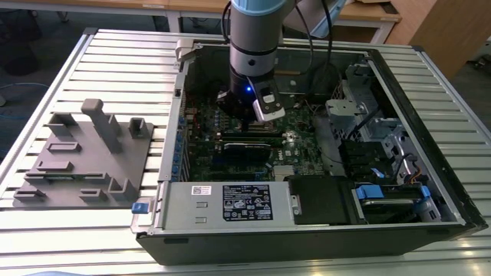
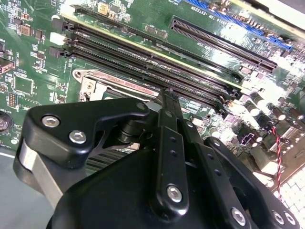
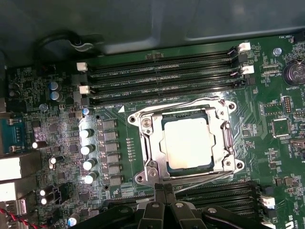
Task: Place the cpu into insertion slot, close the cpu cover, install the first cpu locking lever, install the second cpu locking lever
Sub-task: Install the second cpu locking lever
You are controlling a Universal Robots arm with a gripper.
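Note:
In the first wrist view the cpu point(image 3: 187, 143) lies flat in the insertion slot point(image 3: 232, 106), its silver-grey top showing through the window of the cpu cover point(image 3: 151, 143), which lies down over it. A thin wire lever point(image 3: 190, 103) runs along one side of the slot and another point(image 3: 202, 181) along the opposite side. My gripper point(image 3: 164, 187) is shut with nothing between its fingers, its tips at the slot's edge beside that second lever. The second wrist view has the gripper's point(image 2: 167, 93) tips against the slot's silvery rim point(image 2: 102, 78). In the exterior view the gripper point(image 1: 244, 123) reaches down into the open computer case.
Long black memory slots point(image 3: 162, 78) flank the socket on two sides, and a row of capacitors point(image 3: 88, 148) stands beside it. The case holds a power supply point(image 1: 226, 201) and blue drive brackets point(image 1: 376, 192). A grey fixture block point(image 1: 84, 161) sits on the table at the exterior view's left.

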